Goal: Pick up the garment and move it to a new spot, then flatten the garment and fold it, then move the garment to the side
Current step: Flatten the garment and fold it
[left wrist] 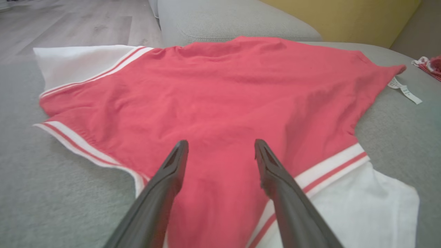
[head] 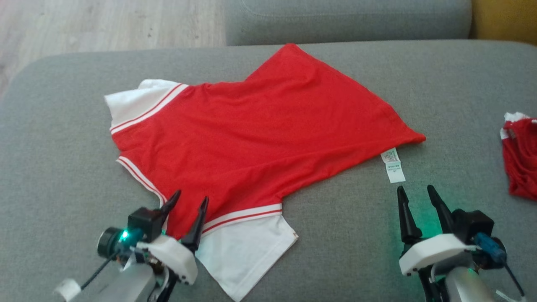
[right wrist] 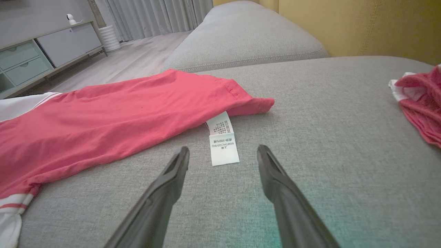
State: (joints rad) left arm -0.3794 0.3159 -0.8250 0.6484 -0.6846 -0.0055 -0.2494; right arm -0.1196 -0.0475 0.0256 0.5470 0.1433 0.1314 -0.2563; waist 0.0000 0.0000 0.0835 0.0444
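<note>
A red shirt with white sleeves and striped trim [head: 260, 126] lies spread nearly flat on the grey sofa seat [head: 335, 230], hem corner pointing right, a white care label [head: 393, 165] sticking out beneath it. My left gripper [head: 191, 199] hovers open over the shirt's near edge by the lower sleeve [head: 247, 247]; in the left wrist view [left wrist: 220, 144] red cloth [left wrist: 220, 93] lies beyond the fingers. My right gripper [head: 415, 191] stands open just short of the label, with bare cushion between its fingers in the right wrist view [right wrist: 223, 150], the label [right wrist: 223, 144] and shirt hem [right wrist: 137, 106] ahead.
A second crumpled red and white garment [head: 520, 159] sits at the seat's right edge. The sofa backrest [head: 348, 19] runs behind, with wooden floor [head: 105, 25] at the far left. The yellow sofa back and a cabinet [right wrist: 41, 51] show in the right wrist view.
</note>
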